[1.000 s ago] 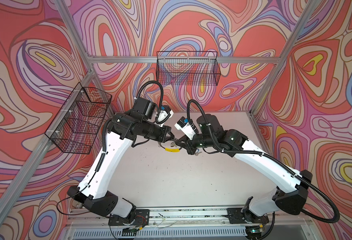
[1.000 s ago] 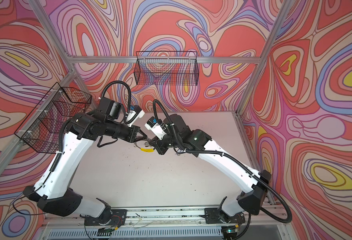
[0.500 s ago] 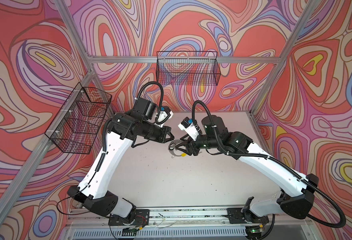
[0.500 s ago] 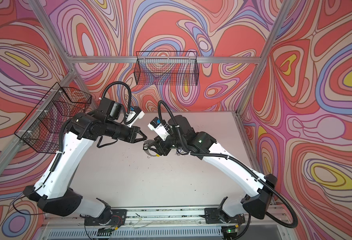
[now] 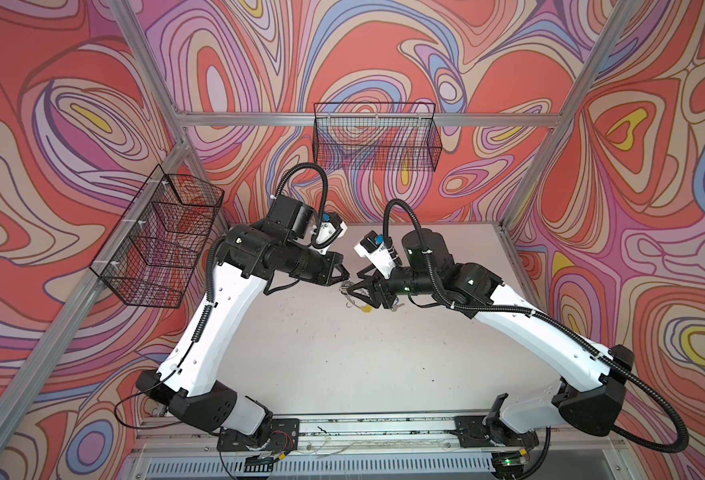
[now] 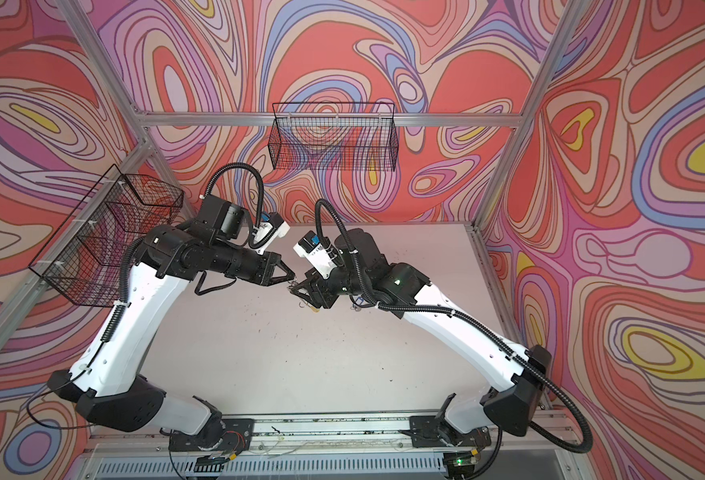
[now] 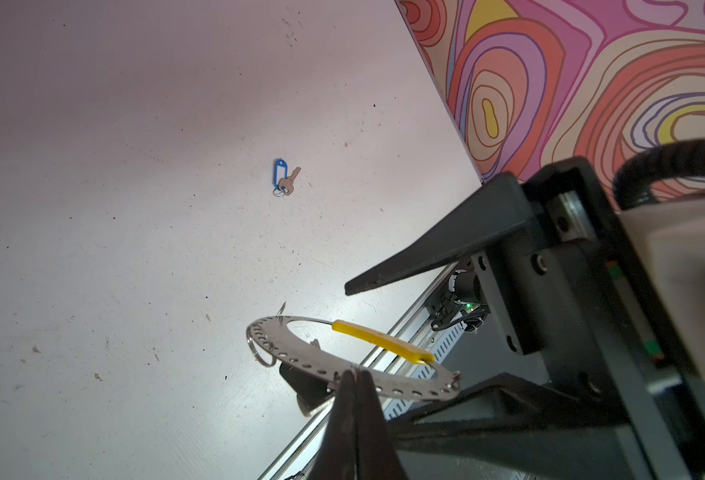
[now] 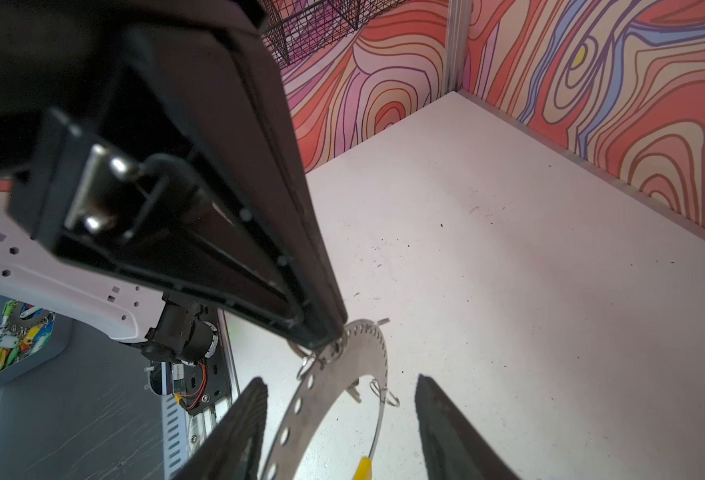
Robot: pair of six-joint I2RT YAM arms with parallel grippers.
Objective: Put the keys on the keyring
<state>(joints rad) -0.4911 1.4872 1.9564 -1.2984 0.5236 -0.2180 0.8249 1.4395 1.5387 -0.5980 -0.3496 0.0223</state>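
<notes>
Teamwork here: the left gripper [image 7: 355, 374] is pressed together on the perforated band of the keyring [image 7: 300, 361], holding it up off the table [image 7: 134, 208] (steadied for threading, I'd guess). The right gripper [image 8: 340, 380] stands spread astride the hoop, gripping nothing. The blue-tagged key [image 7: 285, 178] lies on the table, well apart from the keyring.

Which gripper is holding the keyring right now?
The left gripper: its jaws are pinched shut on the keyring; the right gripper stands open around it.
</notes>
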